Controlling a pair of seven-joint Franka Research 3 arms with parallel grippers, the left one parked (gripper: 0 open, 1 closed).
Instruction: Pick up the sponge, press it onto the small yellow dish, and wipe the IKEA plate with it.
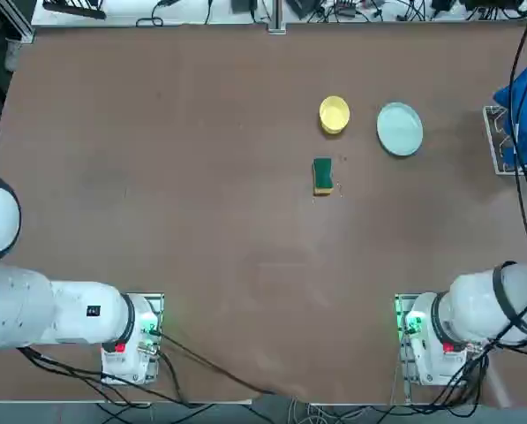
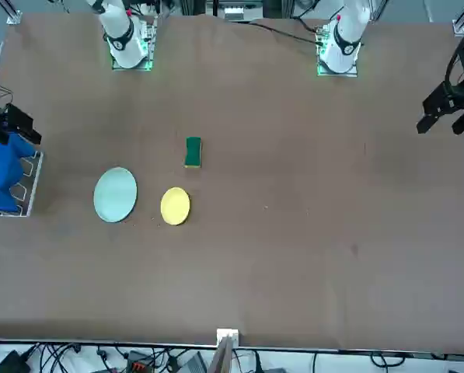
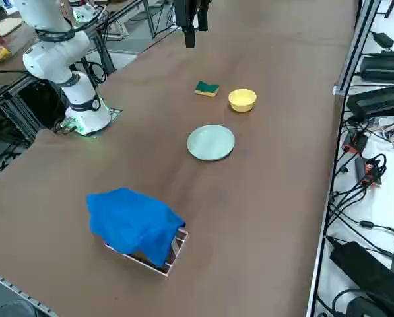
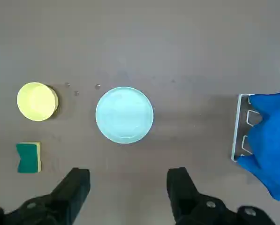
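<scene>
Apparently at pickup stage, sponge [image 4: 27, 158] still to be grasped. Right gripper [image 4: 128, 190] above table, fingers wide apart, nothing between. Sponge flat on table near small yellow dish [image 4: 35, 101], IKEA plate [image 4: 124, 115] beyond dish. Next move likely needs shift toward sponge, then lowering.

The right gripper [image 2: 6, 116] is above the table, well clear of the blue cloth [image 3: 136, 221], and the front view cuts off its upper part. Its rear parts are cut also in the right wrist view. The cloth covers most of the white wire rack [image 3: 177, 251], so I cannot tell what lies under it. In the top view, black cables [image 1: 516, 132] hide a strip of the cloth. Small specks [image 4: 97, 86] near the IKEA plate [image 4: 124, 115] are too tiny to identify.
</scene>
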